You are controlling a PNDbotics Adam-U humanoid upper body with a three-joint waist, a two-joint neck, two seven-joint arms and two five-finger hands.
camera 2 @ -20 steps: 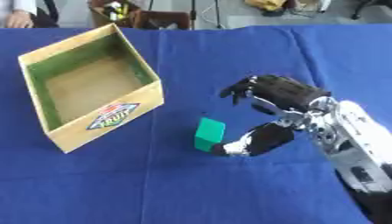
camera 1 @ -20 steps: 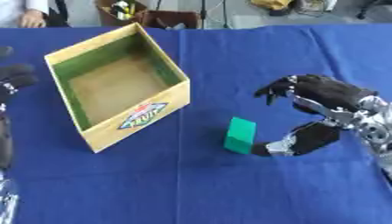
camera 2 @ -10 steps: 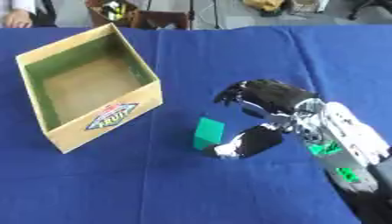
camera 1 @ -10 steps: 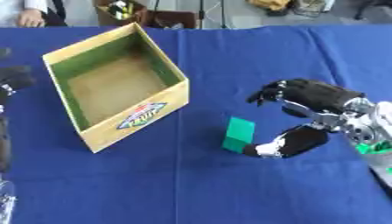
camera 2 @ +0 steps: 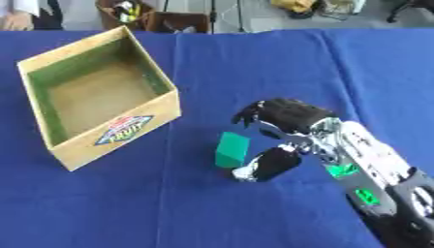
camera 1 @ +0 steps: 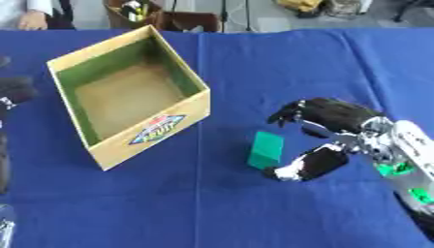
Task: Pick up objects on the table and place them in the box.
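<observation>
A small green block [camera 1: 265,149] stands upright on the blue table, right of the box. The cardboard box [camera 1: 195,98] has a green inner lining and a fruit label on its front wall; it looks empty. My right hand [camera 1: 326,127] comes in from the right, open, with its fingers arched above and just right of the block and its thumb [camera 1: 305,165] low beside the block's near right corner. The block stands between fingers and thumb, apparently untouched. My left hand [camera 1: 13,91] shows only as a dark shape at the left edge.
The blue cloth [camera 1: 254,63] covers the whole table. Beyond its far edge are a brown crate with small items [camera 1: 135,10] and a person's hand [camera 1: 32,20] at the top left. My left arm runs down the left border.
My right hand has moved left and nearer to the green block, bringing fingers and thumb around it. Box and block have stayed in place.
</observation>
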